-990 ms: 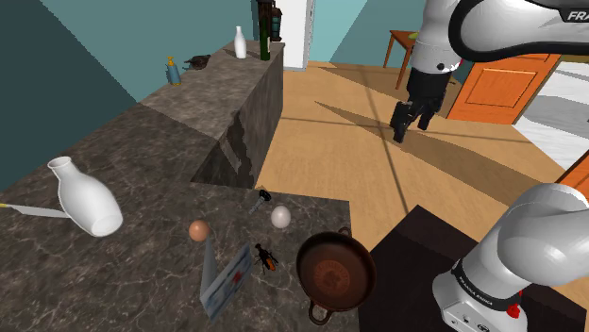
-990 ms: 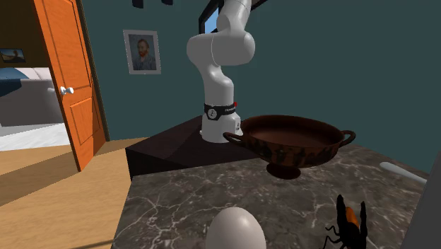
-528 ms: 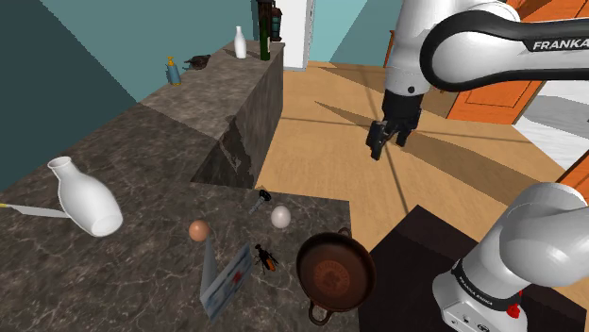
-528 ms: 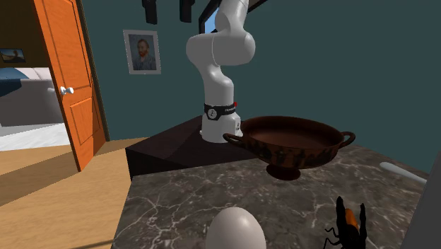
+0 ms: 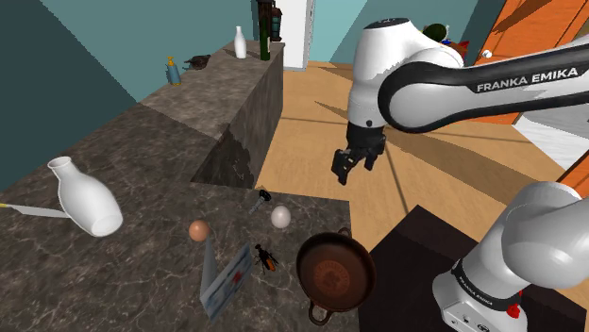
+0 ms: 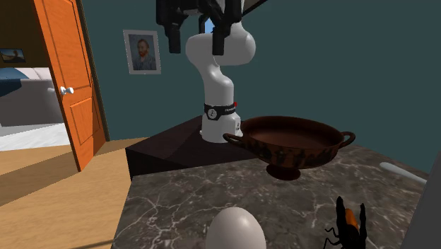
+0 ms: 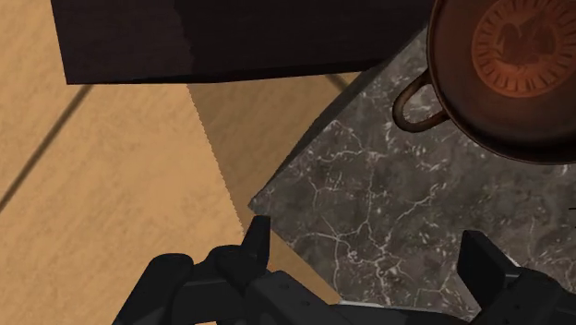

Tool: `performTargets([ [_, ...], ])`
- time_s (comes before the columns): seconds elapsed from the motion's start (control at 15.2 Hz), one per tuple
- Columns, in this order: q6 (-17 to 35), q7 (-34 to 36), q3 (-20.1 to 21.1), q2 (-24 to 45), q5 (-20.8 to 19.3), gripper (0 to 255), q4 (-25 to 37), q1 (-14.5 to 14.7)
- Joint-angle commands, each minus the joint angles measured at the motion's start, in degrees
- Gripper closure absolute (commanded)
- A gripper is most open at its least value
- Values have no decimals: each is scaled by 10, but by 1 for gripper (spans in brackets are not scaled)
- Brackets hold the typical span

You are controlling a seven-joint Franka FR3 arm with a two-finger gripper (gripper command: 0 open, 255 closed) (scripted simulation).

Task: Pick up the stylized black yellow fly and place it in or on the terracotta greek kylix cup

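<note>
Plainly, orange-marked black fly (image 5: pixel 265 258).

A home interior: a marble counter (image 5: pixel 142 156) carrying a white vase (image 5: pixel 87 200), wood floor (image 5: pixel 311 104) beside it, and beyond it an orange door (image 6: pixel 67 78) and a framed portrait (image 6: pixel 142 51) on a teal wall (image 6: pixel 339 56).

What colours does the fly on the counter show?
The fly is black with an orange patch; the second exterior view shows it best.
</note>
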Motion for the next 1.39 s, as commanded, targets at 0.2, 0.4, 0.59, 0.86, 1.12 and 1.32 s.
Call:
performTargets([
  [0.2,74,55,52,85,12,0,17,13],
  [0.4,114,90,80,142,7,0,36,17],
  [0.59,151,129,108,204,-10,0,61,20],
  [0.86,192,190,137,292,-51,0,104,25],
  [1.12,220,257,151,385,-109,0,159,44],
  [1.32,232,304,148,454,-155,0,208,68],
])
